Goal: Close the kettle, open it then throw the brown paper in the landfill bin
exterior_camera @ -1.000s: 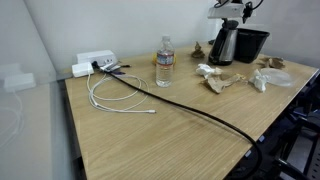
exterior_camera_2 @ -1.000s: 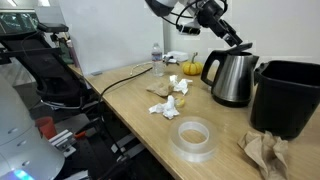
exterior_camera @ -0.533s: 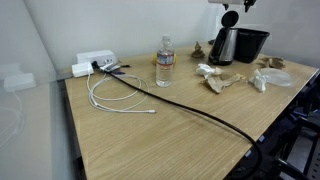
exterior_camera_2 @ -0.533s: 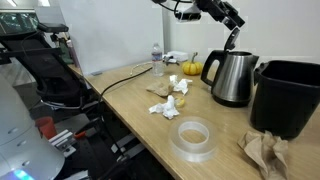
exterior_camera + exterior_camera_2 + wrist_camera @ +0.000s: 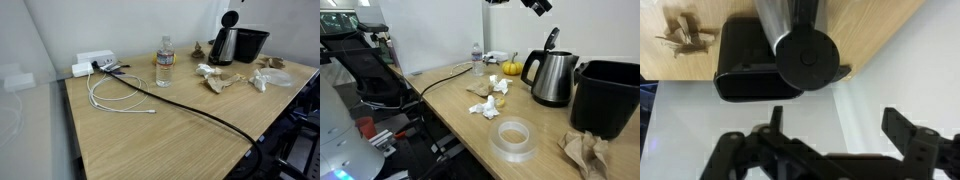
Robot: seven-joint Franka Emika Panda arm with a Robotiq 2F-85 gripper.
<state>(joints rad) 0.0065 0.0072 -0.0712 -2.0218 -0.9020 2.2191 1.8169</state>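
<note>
A wooden table (image 5: 460,100) fills the scene, and high above its far end the gripper (image 5: 832,122) hangs wide and empty, clear of the kettle (image 5: 550,78). The kettle's lid (image 5: 552,38) stands tipped up, so the opening step looks done. The paper (image 5: 585,155) lies near the table's edge just beside the bin (image 5: 610,95), a short carry.

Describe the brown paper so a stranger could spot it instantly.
On the wooden table, find the black landfill bin beside the silver kettle. The brown paper lies on the tabletop close to that bin, near the clear tape roll. It is a tan crumpled wad, apart from the white tissue wads beyond the tape.
</note>
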